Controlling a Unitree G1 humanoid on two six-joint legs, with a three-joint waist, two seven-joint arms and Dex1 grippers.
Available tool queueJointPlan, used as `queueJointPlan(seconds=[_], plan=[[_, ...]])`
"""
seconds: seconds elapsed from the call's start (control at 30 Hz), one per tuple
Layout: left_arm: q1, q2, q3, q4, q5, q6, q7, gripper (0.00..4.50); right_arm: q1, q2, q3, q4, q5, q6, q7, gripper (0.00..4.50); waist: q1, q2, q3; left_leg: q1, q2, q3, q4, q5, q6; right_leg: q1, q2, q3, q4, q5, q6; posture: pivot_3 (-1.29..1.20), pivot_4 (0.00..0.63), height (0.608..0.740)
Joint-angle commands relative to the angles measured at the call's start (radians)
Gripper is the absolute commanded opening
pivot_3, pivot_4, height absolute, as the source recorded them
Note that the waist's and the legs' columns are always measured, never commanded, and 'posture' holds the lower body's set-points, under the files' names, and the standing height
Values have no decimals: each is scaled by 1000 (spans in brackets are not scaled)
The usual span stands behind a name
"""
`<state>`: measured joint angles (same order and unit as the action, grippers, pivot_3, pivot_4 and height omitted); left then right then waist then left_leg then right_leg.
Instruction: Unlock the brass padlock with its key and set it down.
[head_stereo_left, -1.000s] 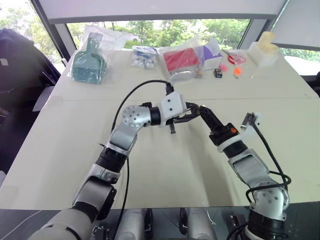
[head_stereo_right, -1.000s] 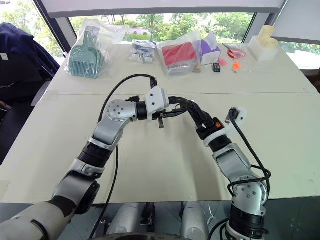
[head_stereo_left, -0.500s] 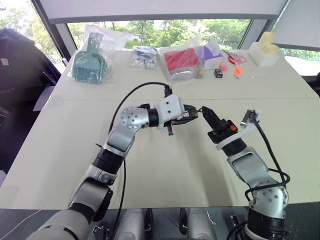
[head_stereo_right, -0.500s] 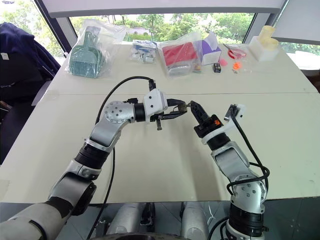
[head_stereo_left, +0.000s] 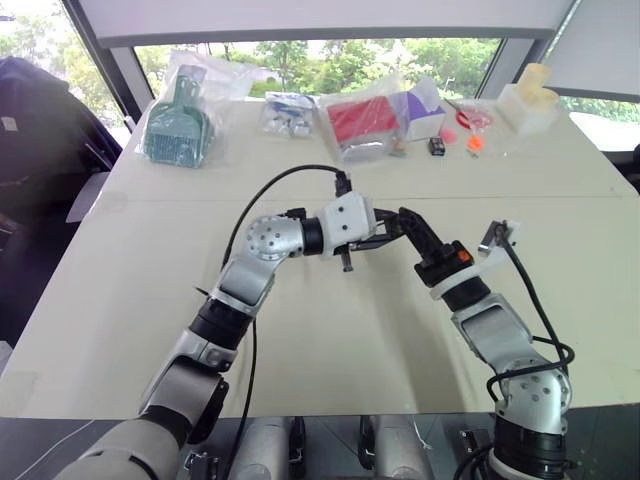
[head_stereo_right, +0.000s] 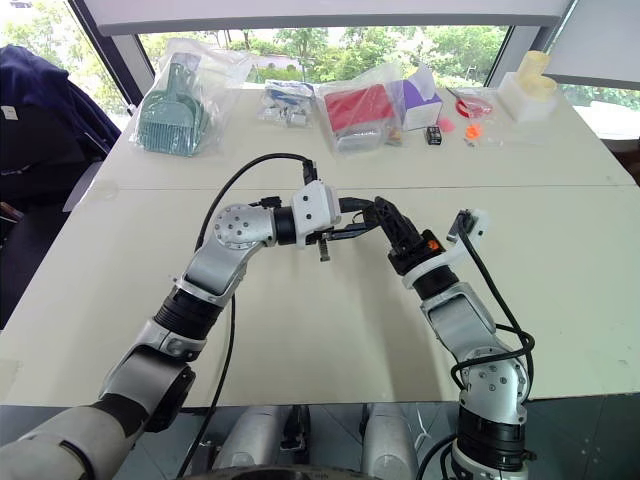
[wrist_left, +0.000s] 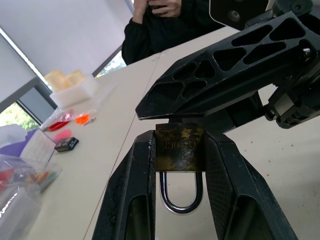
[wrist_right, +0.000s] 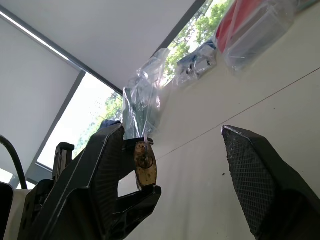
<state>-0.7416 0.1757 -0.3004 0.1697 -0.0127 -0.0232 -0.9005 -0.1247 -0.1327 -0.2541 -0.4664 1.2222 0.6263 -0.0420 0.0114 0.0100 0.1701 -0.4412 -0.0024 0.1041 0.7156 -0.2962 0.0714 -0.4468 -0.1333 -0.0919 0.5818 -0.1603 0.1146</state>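
The brass padlock (wrist_left: 179, 147) is partly hidden: the left hand (wrist_left: 181, 165) covers its sides, and the right hand (wrist_left: 225, 70) covers its top end. Along the counter's (head_stereo_left: 120, 300) far edge, the bagged items' (head_stereo_left: 362, 124) contents are too small to tell.

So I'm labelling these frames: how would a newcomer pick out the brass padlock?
Over the middle of the pale table, find the left gripper. The brass padlock is pinched between its black fingers: dull gold body, silvery shackle.

head stereo: high, down-forward | wrists: close, share padlock (wrist_left: 179, 147)
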Motion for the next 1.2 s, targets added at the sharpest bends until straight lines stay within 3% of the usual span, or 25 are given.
queueJointPlan(seconds=[0.03, 0.17, 0.47, 0.63, 0.9, 1.2], plan=[[-16, -6, 2, -27, -10, -32, 14, 768, -2, 1, 4, -14, 3, -20, 3, 1965, 0, 0, 0, 0, 0, 0, 0, 0, 0, 0, 0, 0, 0, 0, 0, 0, 150, 735], [-17, -1, -2, -25, 8, -78, 32, 768, -4, 4, 7, -11, 7, -32, 1, 31, 1, 0, 0, 0, 0, 0, 0, 0, 0, 0, 0, 0, 0, 0, 0, 0, 150, 735], [-20, 20, -33, 42, 152, -331, 171, 768, -15, 13, 0, 18, 14, -55, -33, 31, 1, 0, 0, 0, 0, 0, 0, 0, 0, 0, 0, 0, 0, 0, 0, 0, 150, 735], [-1, -3, -25, 39, 111, -296, 169, 768, -23, 23, -4, 25, 25, -68, -39, 31, 1, 0, 0, 0, 0, 0, 0, 0, 0, 0, 0, 0, 0, 0, 0, 0, 150, 735], [8, -21, 8, -12, -50, -71, 82, 768, -12, 22, 3, 12, 19, -77, -24, 3676, -1, 0, 0, 0, 0, 0, 0, 0, 0, 0, 0, 0, 0, 0, 0, 0, 150, 735], [0, 9, 7, -17, -69, -33, 54, 768, -5, 33, -19, -2, 46, -111, -21, 3676, 0, 0, 0, 0, 0, 0, 0, 0, 0, 0, 0, 0, 0, 0, 0, 0, 150, 735]])
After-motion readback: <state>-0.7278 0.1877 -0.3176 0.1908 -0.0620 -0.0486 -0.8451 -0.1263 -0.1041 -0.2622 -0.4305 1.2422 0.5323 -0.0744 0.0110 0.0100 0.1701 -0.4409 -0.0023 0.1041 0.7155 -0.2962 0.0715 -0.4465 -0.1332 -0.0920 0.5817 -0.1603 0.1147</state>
